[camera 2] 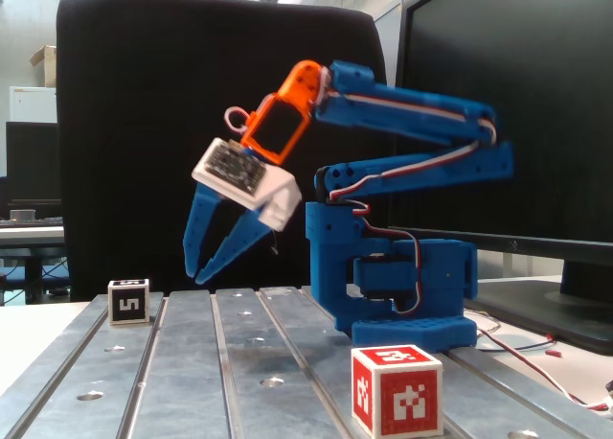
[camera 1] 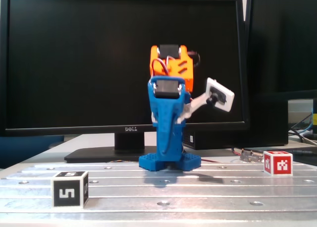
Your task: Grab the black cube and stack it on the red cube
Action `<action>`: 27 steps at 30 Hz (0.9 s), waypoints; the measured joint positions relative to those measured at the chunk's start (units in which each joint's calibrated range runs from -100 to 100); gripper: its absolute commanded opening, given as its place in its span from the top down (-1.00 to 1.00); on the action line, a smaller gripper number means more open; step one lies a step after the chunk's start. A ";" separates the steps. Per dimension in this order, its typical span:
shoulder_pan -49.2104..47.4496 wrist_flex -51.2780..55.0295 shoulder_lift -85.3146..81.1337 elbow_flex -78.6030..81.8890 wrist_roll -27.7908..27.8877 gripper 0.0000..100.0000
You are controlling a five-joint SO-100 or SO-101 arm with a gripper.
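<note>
Because nothing has yet been grasped, the blue two-finger tool (camera 2: 203,272) is held narrowly parted and empty above the ribbed metal worktop (camera 2: 192,362); the black-faced, white-edged cube (camera 2: 128,301) sits beyond it, well apart from the red-faced, white-edged cube (camera 2: 397,390).

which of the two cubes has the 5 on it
The black cube, far left on the metal table in a fixed view. Its black faces carry a white 5-like mark, while the red cube at far right shows blocky white patterns instead.
</note>
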 measured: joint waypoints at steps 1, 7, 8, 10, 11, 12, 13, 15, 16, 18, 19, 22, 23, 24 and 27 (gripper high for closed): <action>0.44 0.00 2.88 -1.99 0.10 0.99; 3.85 0.09 18.94 -13.59 1.00 0.99; 4.00 0.09 21.56 -15.76 1.15 0.99; 4.74 0.17 26.89 -19.93 1.21 0.99; 5.26 0.17 29.51 -21.83 1.21 0.99; 5.70 0.52 32.22 -24.00 1.31 0.99; 5.93 0.69 34.93 -26.09 1.31 0.99; 6.00 1.29 40.08 -30.16 1.31 0.99; 6.00 1.38 42.54 -32.25 1.47 0.99; 6.59 1.55 47.44 -35.96 2.78 0.99; 7.04 1.80 49.89 -37.59 3.83 0.99; 8.07 2.84 56.49 -42.84 4.67 0.99; 8.44 3.61 58.69 -45.02 4.78 0.99; 8.81 4.47 60.63 -47.37 4.99 0.99; 10.00 8.25 66.64 -55.34 6.51 0.99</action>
